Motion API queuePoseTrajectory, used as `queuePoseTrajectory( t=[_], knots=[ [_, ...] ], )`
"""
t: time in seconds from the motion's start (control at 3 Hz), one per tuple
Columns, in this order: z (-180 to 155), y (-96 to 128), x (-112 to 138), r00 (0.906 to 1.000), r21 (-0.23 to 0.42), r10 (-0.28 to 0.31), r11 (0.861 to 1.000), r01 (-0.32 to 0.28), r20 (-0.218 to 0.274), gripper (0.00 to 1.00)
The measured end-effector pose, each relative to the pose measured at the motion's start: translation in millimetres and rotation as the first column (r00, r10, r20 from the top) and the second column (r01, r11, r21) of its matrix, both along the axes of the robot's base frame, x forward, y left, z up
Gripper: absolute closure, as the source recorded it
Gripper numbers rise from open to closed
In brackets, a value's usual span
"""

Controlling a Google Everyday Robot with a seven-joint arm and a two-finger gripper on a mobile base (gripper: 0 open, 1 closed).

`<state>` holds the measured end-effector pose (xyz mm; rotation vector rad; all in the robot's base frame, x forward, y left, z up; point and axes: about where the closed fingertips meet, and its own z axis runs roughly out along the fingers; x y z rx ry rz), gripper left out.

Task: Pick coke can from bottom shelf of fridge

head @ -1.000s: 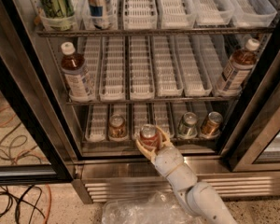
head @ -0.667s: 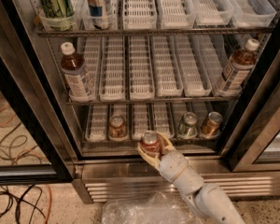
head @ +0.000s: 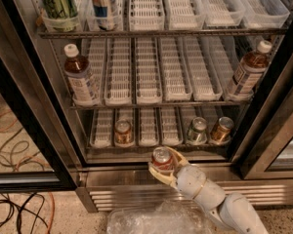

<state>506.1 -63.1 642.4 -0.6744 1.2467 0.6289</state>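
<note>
Gripper: we see the gripper (head: 162, 165) low in front of the fridge (head: 34, 111), its two pale fingers (head: 178, 157) clasped round the coke can (head: 161, 159).
Coke can: upright in that clasp, outside the bottom shelf (head: 149, 126) and just ahead of its front edge, above the louvred base (head: 112, 196).
Open room: we find the doorway free between the black door frames; a crinkled plastic sheet (head: 156, 219) lies under the arm.
Bottom shelf lanes: a brownish-orange can (head: 123, 132) on the left, a green-silver can (head: 197, 129) and – as far as we can tell – another brownish can (head: 221, 129) on the right.
Middle rack: we count one left bottle (head: 80, 79) and one right bottle (head: 249, 72), each at an end.
Floor: cables (head: 14, 145) on the left.
</note>
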Motion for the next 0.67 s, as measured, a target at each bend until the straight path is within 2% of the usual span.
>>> queuePoseTrajectory(
  t=[0.33,0.67],
  knots=[
    [5.7,-1.1,-35.3,0.9958,0.009,0.088,0.996,-0.088,-0.024,1.0],
    [17.4,-1.6,-64.7,0.9908,0.003,0.132,0.991,-0.132,-0.029,1.0]
  ],
)
